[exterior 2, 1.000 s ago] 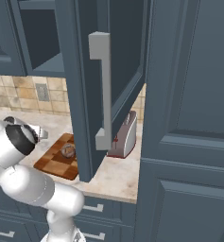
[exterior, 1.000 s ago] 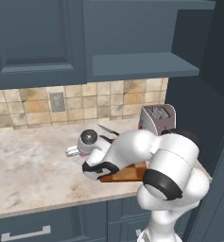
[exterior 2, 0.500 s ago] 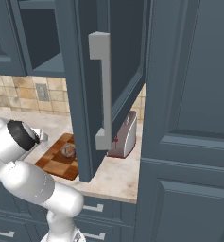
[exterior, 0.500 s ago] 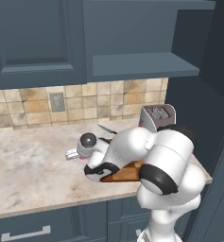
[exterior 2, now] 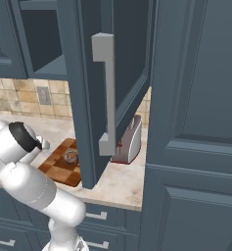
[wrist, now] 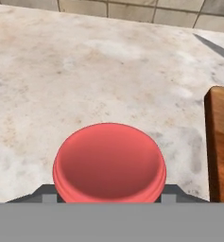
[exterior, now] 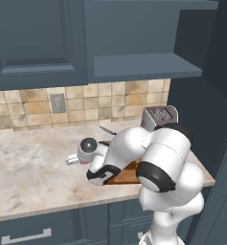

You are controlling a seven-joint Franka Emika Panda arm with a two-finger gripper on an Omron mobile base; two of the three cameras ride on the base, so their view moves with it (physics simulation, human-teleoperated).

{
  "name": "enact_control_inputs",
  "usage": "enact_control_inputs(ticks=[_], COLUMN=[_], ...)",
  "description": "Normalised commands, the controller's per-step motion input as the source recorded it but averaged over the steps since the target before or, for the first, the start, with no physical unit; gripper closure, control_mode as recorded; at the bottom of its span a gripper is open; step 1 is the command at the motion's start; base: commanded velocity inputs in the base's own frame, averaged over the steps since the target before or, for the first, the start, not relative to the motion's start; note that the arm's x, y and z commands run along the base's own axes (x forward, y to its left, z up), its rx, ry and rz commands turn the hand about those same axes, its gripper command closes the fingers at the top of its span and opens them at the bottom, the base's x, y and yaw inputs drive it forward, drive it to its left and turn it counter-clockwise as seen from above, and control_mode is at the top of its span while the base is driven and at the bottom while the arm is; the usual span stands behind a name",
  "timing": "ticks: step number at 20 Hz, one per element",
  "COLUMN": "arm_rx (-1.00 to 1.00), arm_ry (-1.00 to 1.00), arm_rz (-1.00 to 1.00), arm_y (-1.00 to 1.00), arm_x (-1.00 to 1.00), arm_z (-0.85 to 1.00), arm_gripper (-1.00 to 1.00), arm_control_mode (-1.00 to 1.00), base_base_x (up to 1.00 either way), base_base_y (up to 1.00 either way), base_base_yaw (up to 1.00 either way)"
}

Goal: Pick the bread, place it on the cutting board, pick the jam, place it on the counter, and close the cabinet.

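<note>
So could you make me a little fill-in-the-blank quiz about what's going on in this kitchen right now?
1. The bread lies on the ____ board.
2. The gripper is shut on a ____ jam jar.
3. The cabinet door stands ____.
4. The toaster stands on the ____.

Missing words: cutting; red; open; counter

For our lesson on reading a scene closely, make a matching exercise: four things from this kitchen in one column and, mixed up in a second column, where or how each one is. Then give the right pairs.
Things
1. bread
2. jam
3. cabinet door
4. toaster

Places or states
A. swung open above the counter
B. between the end effector fingers, over bare counter
C. lying on the cutting board
D. standing on the counter by the tall cupboard

Pairs: 1-C, 2-B, 3-A, 4-D
</note>
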Motion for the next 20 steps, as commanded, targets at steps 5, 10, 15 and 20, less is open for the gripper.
enact_control_inputs(ticks=[5, 10, 15, 20], arm_rx=[0.0, 0.0, 0.0, 0.0], arm_ry=[0.01, 0.0, 0.0, 0.0], arm_rz=[0.0, 0.0, 0.0, 0.0], arm_y=[0.06, 0.05, 0.04, 0.01], arm_x=[0.0, 0.0, 0.0, 0.0], arm_z=[-0.21, -0.23, -0.2, -0.02], arm_gripper=[1.0, 1.0, 1.0, 1.0], arm_control_mode=[-1.0, -1.0, -1.0, -1.0], base_base_x=[0.0, 0.0, 0.0, 0.0], base_base_y=[0.0, 0.0, 0.0, 0.0], base_base_yaw=[0.0, 0.0, 0.0, 0.0])
